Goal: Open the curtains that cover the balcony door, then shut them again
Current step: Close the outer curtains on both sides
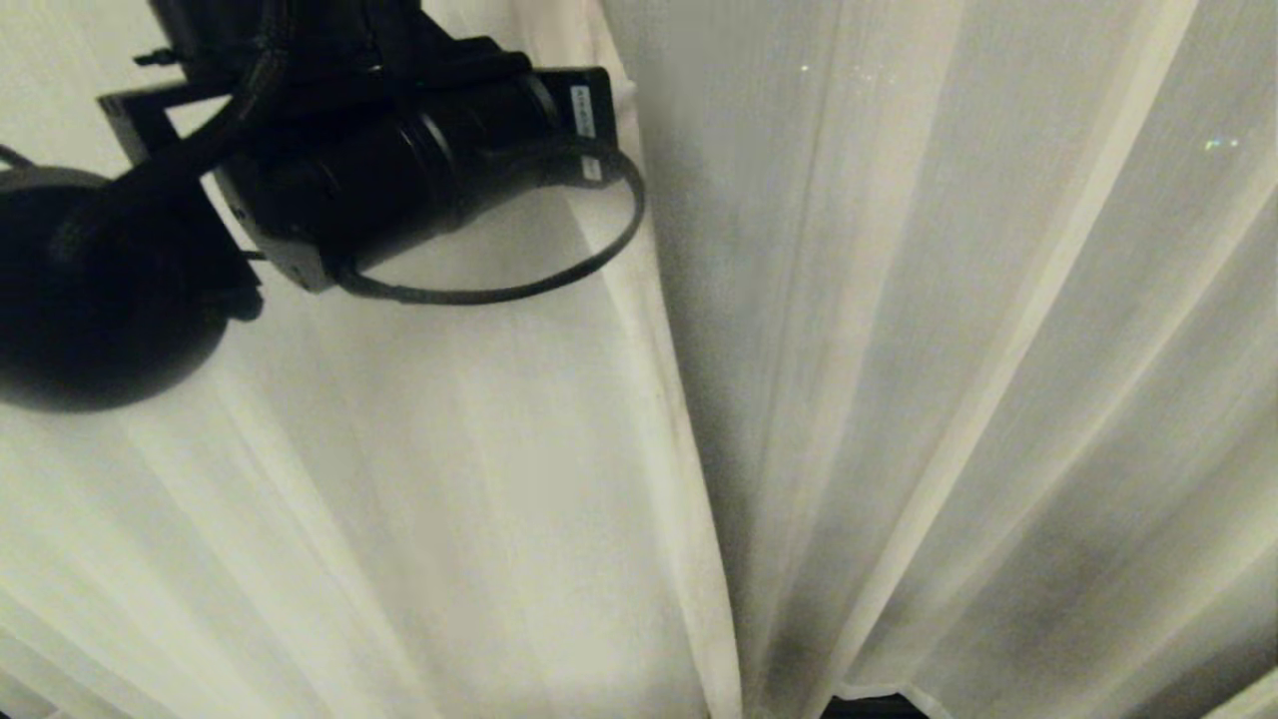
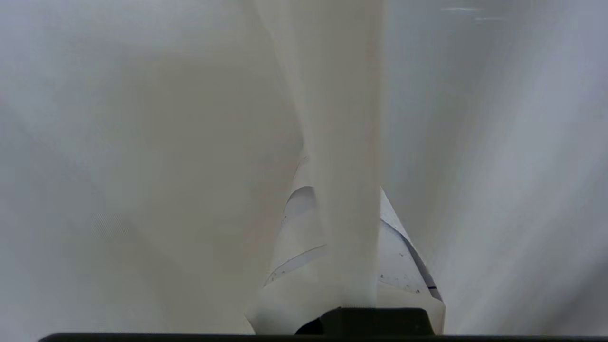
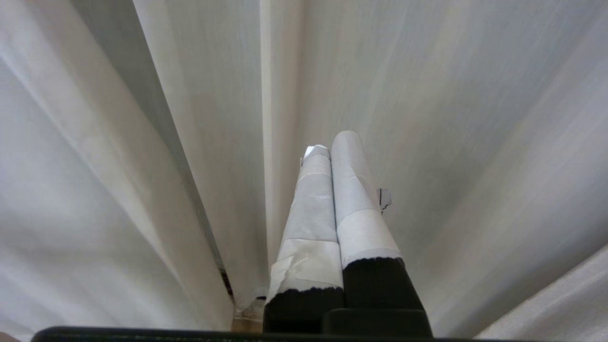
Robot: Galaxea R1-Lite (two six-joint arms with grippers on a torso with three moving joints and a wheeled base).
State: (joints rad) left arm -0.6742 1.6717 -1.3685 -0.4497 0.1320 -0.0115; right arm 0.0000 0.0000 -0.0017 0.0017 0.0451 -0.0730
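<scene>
Between the taped fingers of the left gripper runs a hemmed edge fold of the curtains, clamped, its long axis vertical, so any pull goes sideways. Nearer the floor, the right gripper hangs clenched on nothing, close beside the thin, sheer, pleated off-white cloth. No balcony door shows behind.

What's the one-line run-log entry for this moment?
left gripper: shut on hem of off-white sheer pleated curtains | right gripper: shut, empty, beside curtain folds | curtains: drawn
</scene>
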